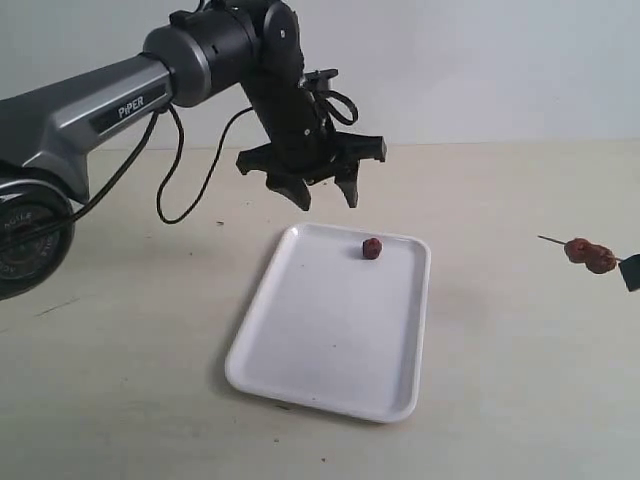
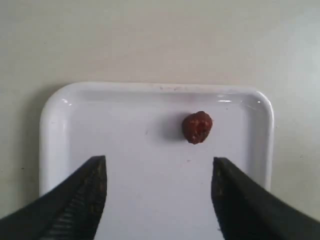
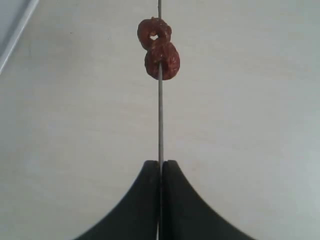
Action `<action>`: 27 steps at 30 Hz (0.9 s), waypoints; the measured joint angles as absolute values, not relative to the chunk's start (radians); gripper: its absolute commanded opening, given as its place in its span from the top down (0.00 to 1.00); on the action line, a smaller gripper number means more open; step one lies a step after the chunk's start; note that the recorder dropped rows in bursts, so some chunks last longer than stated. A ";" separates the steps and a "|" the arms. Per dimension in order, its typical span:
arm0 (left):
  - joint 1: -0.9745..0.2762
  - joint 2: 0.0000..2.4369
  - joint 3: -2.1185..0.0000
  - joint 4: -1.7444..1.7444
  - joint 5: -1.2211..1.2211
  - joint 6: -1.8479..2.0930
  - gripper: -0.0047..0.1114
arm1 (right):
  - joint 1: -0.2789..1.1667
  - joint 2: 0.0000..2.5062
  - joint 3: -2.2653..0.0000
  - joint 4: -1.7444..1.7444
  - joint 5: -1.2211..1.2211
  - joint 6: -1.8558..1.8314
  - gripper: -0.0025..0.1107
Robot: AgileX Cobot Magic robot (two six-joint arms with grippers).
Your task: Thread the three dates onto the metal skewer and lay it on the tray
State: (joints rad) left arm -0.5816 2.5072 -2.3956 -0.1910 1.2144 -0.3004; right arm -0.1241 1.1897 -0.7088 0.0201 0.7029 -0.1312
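1. Tray (image 1: 300, 330) lies flat; we see one loose date (image 1: 371, 248) in it, near its far short rim.
2. Left gripper (image 1: 328, 200) hangs above tray's far edge, jaws wide apart.
3. Right gripper (image 3: 160, 167), well right of tray, is clamped on skewer (image 3: 160, 120); two dates (image 3: 161, 50) sit threaded on it, touching.

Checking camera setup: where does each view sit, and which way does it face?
Exterior: off the arms, looking down at the tray; left arm, left gripper show.
Left wrist: above the left gripper, facing down at tray and loose date; both fingers show.
Right wrist: behind the right gripper, facing along the skewer and two dates; fingers show.
Shared: exterior and left wrist see tray and loose date.
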 measured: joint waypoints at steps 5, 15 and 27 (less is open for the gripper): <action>-0.617 2.513 -2.396 -0.197 1.217 -0.298 0.44 | -0.124 1.190 -0.709 0.020 0.703 -0.131 0.98; -0.698 2.598 -2.396 -0.191 1.199 -0.296 0.44 | -0.124 1.190 -0.696 0.022 0.698 -0.131 0.98; -0.697 2.601 -2.396 -0.151 1.153 -0.342 0.44 | -0.124 1.179 -0.637 0.026 0.658 -0.131 0.98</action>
